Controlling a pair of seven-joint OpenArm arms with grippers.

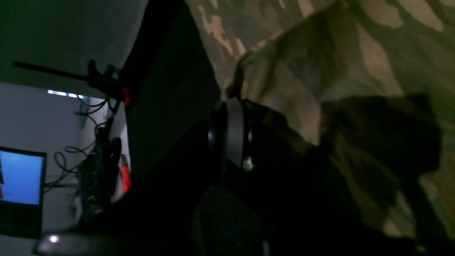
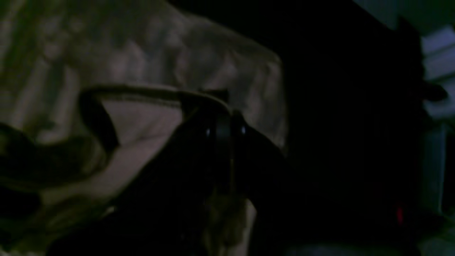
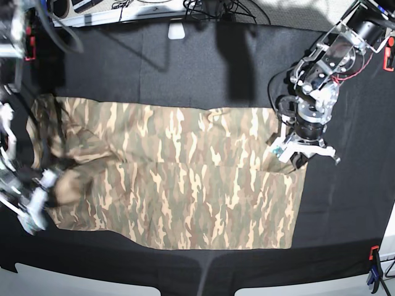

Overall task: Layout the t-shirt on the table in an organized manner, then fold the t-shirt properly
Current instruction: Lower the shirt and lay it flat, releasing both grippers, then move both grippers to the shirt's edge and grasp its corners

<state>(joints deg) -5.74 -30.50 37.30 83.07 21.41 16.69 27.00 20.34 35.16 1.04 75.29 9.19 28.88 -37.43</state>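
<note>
Both hands — left hand (image 3: 295,155), right hand (image 3: 38,198) — pinched shirt (image 3: 179,179) | counter (image 3: 185,68) | risk: uneven pulls could bunch cloth

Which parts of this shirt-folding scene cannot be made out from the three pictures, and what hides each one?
- Right gripper: base view, blurred at the left edge; its hold on the t-shirt is unclear.
- Right wrist view: too dark and blurred to read the cloth's folds.
- Left gripper: base view, the arm's body covers its tips.
- Left wrist view: shadow hides the lower cloth.
- Table: cut off by the base view's left and right edges.
</note>
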